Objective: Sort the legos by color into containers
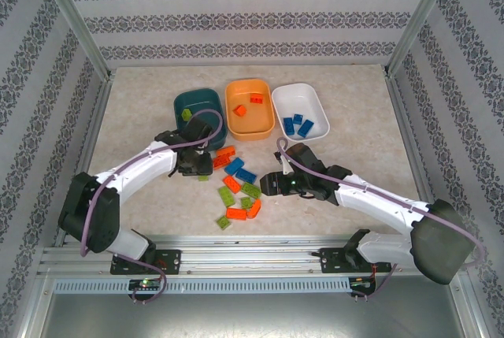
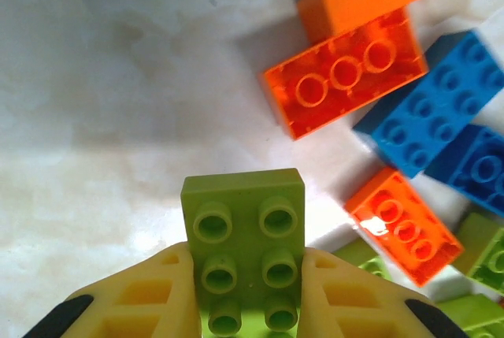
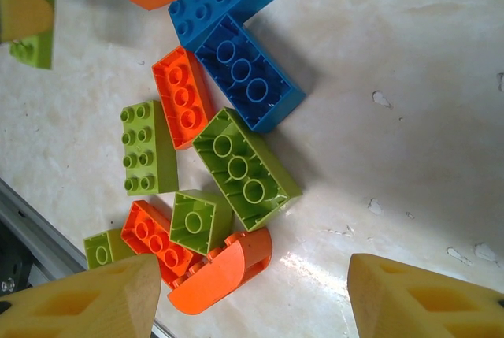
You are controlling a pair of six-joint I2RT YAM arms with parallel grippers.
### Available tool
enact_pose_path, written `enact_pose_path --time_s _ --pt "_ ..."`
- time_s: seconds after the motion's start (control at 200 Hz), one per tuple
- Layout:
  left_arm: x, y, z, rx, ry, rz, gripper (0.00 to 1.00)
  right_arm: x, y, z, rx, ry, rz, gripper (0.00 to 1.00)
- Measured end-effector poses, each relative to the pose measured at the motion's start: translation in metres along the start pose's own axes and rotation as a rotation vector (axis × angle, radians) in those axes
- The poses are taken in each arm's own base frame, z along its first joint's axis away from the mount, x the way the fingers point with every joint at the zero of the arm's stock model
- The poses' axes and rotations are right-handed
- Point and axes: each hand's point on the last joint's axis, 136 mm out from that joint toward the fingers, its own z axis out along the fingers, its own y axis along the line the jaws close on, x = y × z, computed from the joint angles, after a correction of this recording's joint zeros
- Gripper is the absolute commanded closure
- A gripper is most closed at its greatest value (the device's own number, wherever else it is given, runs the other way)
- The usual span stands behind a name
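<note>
My left gripper [image 1: 193, 163] is shut on a lime green lego [image 2: 244, 228], its yellow fingers [image 2: 150, 299] pressing the brick's two sides just above the table. The dark teal container [image 1: 202, 100] lies right behind it and holds one green brick [image 1: 187, 115]. The orange container [image 1: 250, 125] holds two orange bricks; the white container [image 1: 299, 98] holds blue ones [image 1: 298, 124]. Loose legos [image 1: 236, 184] in green, orange and blue lie scattered between the arms. My right gripper [image 1: 268, 184] hangs open at the pile's right edge, with a curved orange brick [image 3: 224, 271] near its left finger.
The three tubs stand side by side toward the back of the table. Bare tabletop lies to the right of the pile [image 3: 394, 117]. A metal rail [image 1: 252, 255] runs along the near edge, and patterned walls close in the sides and back.
</note>
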Motion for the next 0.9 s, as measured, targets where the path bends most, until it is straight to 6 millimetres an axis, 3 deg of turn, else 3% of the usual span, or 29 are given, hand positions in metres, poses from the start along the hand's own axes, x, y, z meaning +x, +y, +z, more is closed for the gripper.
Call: enact_pose_path --time_s 0.195,0.29,0.395,0.505,0.659,0.799,0.904 --pt "-0.048 0.001 -0.031 0.057 -0.092 -0.042 0.72 -0.001 0.001 0.001 -0.002 -0.003 0.002 0.36" --pt "-0.085 0.006 -0.046 0.062 -0.147 -0.054 0.72 -0.002 0.001 0.001 -0.004 -0.005 0.001 0.36" --pt "-0.125 0.011 -0.048 0.05 -0.181 -0.054 0.71 -0.001 0.0 0.002 -0.002 -0.002 0.002 0.36" --pt "-0.162 0.015 -0.033 0.021 -0.185 -0.04 0.72 0.0 -0.001 0.005 0.004 0.006 0.006 0.36" --pt "-0.204 0.017 0.004 -0.017 -0.161 -0.012 0.72 0.0 -0.003 0.005 0.009 0.006 0.01 0.36" --pt "-0.229 0.019 0.035 -0.041 -0.135 0.004 0.71 0.0 -0.005 0.005 0.021 0.004 0.011 0.36" --pt "-0.239 0.021 0.052 -0.051 -0.112 0.011 0.64 0.0 -0.005 0.0 0.027 -0.008 0.012 0.36"
